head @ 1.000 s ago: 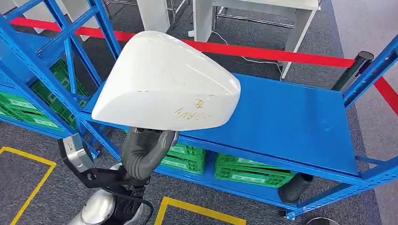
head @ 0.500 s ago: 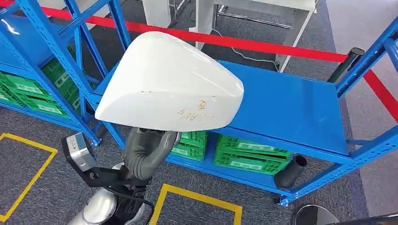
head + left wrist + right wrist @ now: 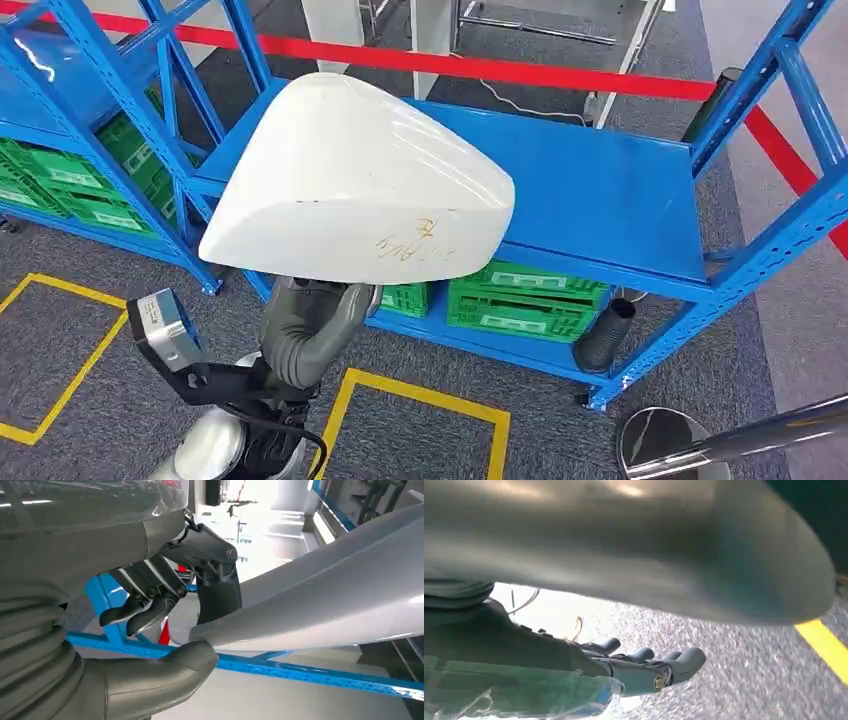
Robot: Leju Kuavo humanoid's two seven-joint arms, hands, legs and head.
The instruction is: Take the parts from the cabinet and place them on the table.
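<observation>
Noted white part (image 3: 355, 175) held up in front of the blue rack (image 3: 600, 190), carried from below by the left hand (image 3: 312, 318). Saw it covering the left half of the rack's upper shelf in the head view, rounded side up, flat near face turned towards the camera. Recorded faint yellowish handwriting on that near face; not legible.

Checked grip in the left wrist view: thick grey thumb (image 3: 165, 670) pressed up under the edge of the part (image 3: 340, 595), one dark finger (image 3: 217, 592) laid against its opposite side, so pinched between the two. Found remaining dark fingers (image 3: 145, 612) curled in beside it, touching nothing visible.

Logged right hand (image 3: 644, 667) hanging over grey speckled carpet, near a yellow floor line (image 3: 824, 645), holding nothing. Saw fingertips (image 3: 689, 659) lying side by side, close together rather than spread, below a blurred grey shape close to the lens. Spotted silver post (image 3: 740, 435) at the lower right corner of the head view.

Noted surroundings: green crates (image 3: 525, 300) on the rack's lower shelf, more at the far left. Black cylinder (image 3: 603, 335) leaning at the lower shelf's front edge. Red tape (image 3: 480, 68) behind the rack. Yellow floor markings (image 3: 420, 395) in front.
</observation>
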